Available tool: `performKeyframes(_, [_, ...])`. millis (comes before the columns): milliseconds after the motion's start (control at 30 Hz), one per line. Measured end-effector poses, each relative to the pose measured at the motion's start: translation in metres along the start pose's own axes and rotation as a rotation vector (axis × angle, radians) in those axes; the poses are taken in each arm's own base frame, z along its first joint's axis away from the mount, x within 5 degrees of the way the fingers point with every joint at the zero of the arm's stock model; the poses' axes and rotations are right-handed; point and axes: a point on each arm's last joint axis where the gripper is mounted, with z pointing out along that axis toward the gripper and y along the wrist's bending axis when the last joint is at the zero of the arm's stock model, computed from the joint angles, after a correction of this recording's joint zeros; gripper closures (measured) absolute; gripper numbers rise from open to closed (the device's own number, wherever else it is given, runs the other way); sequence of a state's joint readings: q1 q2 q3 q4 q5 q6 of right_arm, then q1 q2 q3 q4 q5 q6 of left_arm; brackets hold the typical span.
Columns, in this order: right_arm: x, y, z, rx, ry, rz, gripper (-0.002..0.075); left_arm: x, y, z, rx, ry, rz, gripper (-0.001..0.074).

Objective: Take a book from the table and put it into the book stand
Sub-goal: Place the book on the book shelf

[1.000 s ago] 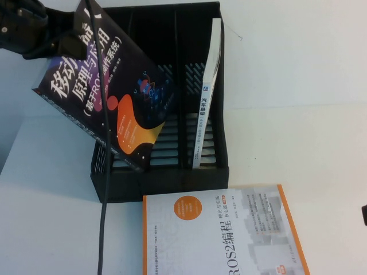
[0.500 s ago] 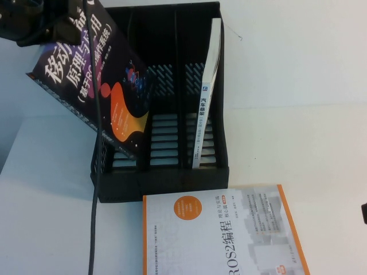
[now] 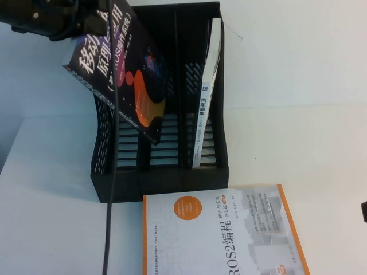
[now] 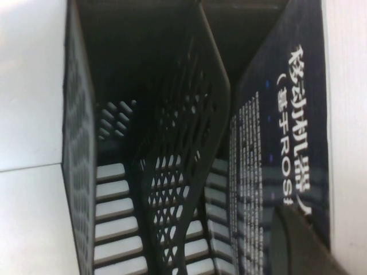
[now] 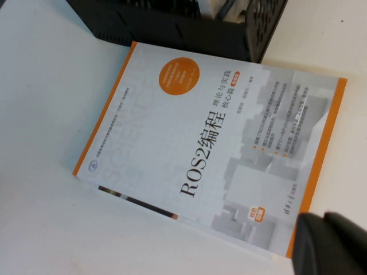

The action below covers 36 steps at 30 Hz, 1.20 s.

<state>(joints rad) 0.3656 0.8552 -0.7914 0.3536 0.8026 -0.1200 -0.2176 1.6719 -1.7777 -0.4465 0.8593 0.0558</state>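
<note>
White surface (image 3: 298, 103) carries the black three-compartment book stand (image 3: 166, 183), open top facing the camera in the high view. Left gripper (image 3: 86, 23) is at the top left of the high view, above the stand's left rear corner, clamped on the upper corner of the dark book (image 3: 123, 74); the contact itself is buried behind the arm housing and a hanging black cable (image 3: 112, 189), so finger spread can't be read directly. Book is off the surface, tilted, cover facing up toward the camera, its lower corner dipping over the left and middle compartments; can't tell whether that corner touches a divider. Left wrist view looks down along the book's back cover (image 4: 287, 132) into the stand, perforated divider (image 4: 183, 143) just beside the book's edge; a dark blurred shape at the frame corner is likely one of the fingers (image 4: 298, 246), pressed against the cover. Thin white-spined book (image 3: 207, 91) stands leaning in the right compartment. White book with orange border (image 3: 223, 235) lies flat on the surface just in front of the stand, cut off by the frame's lower edge. Right gripper (image 5: 332, 243) hovers over that white book's corner near the right edge of the surface; only a dark out-of-focus bit shows in the right wrist view, but the gripper is closed, and nothing visibly held.
</note>
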Motion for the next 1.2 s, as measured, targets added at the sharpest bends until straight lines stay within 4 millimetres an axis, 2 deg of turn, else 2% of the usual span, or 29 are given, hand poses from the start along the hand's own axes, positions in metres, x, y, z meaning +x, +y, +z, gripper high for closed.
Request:
performKeyframes(200, [-0.001,0.0,0.0,0.001,-0.007,0.0,0.0728,0.006,-0.006,0.024,-0.006,0.026,0.023,0.0622])
performKeyframes(367, [-0.001,0.0,0.0,0.001,-0.007,0.0,0.0728,0.012,-0.002,0.044,-0.022,0.059,0.031,0.0622])
performKeyframes(533, [-0.001,0.0,0.0,0.001,-0.007,0.0,0.0728,0.013,-0.001,0.048,-0.03,0.063,0.11,0.0606])
performKeyframes(633, [-0.001,0.0,0.0,-0.001,-0.008,0.001,0.0728,0.008,-0.003,0.046,-0.021,0.02,0.129,0.0496])
performKeyframes(767, [-0.001,0.0,0.0,0.0,-0.009,0.001,0.0728,0.003,-0.006,0.041,-0.013,-0.015,0.128,0.0301])
performKeyframes(900, [0.0,0.0,0.001,0.0,-0.008,0.002,0.0728,0.002,-0.005,0.041,-0.017,-0.029,0.129,0.0251])
performKeyframes(967, [0.002,-0.001,0.003,0.002,-0.001,0.005,0.0728,0.001,-0.005,0.041,-0.017,-0.033,0.129,0.0266])
performKeyframes(1033, [0.006,-0.003,0.006,0.005,0.016,0.01,0.0728,0.0,-0.006,0.038,-0.018,-0.037,0.135,0.0313])
performKeyframes(1100, [0.011,-0.005,0.01,0.007,0.033,0.016,0.0728,-0.004,-0.008,0.031,-0.023,-0.045,0.15,0.0405])
performKeyframes(1200, [0.016,-0.006,0.014,0.01,0.053,0.022,0.0728,-0.011,-0.012,0.008,-0.054,-0.056,0.203,0.0602])
